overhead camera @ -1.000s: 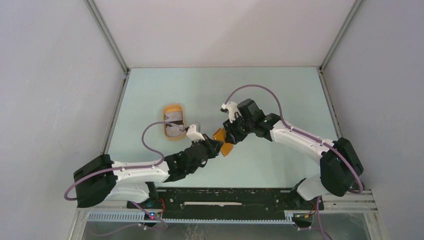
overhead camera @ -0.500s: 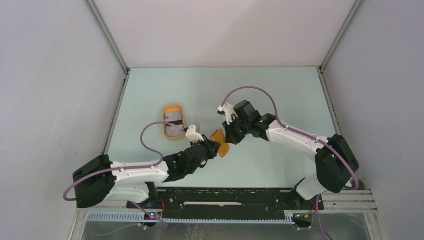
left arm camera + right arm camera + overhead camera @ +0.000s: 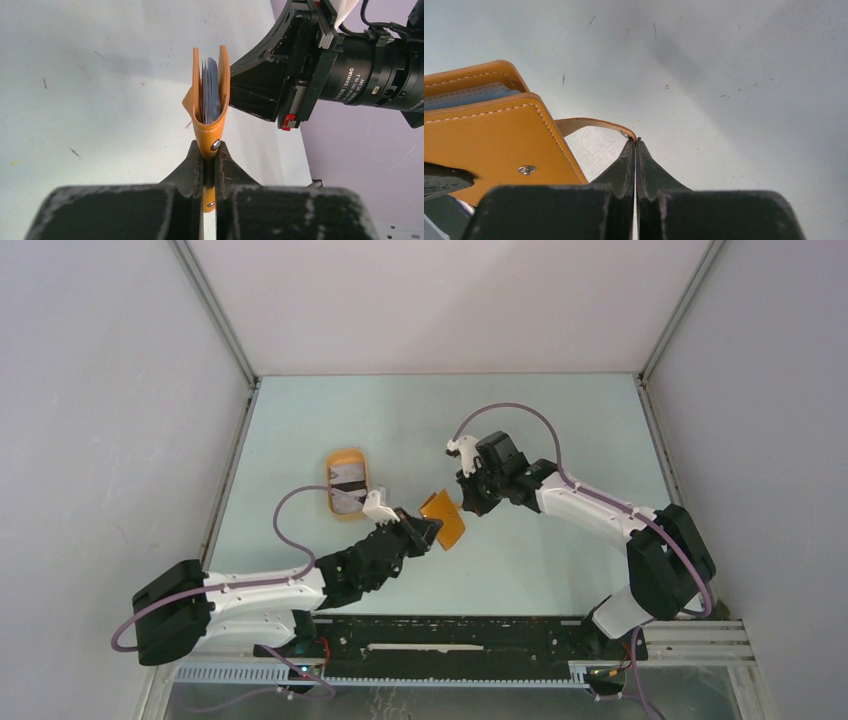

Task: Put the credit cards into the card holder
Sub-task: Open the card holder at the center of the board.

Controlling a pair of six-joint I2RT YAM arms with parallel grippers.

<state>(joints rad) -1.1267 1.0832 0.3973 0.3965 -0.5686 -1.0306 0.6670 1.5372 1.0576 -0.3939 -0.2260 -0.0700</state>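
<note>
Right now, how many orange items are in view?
2: the oval tray, left on the table; the card holder, pinched between left gripper and right gripper. None seems hidden.

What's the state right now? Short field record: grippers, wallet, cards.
left gripper: shut on wallet, at one edge
right gripper: shut on tip of tab
wallet: between the two arms, slightly ajar, blue-grey lining showing
cards: in tray, left of wallet
cards in a gripper: none
</note>
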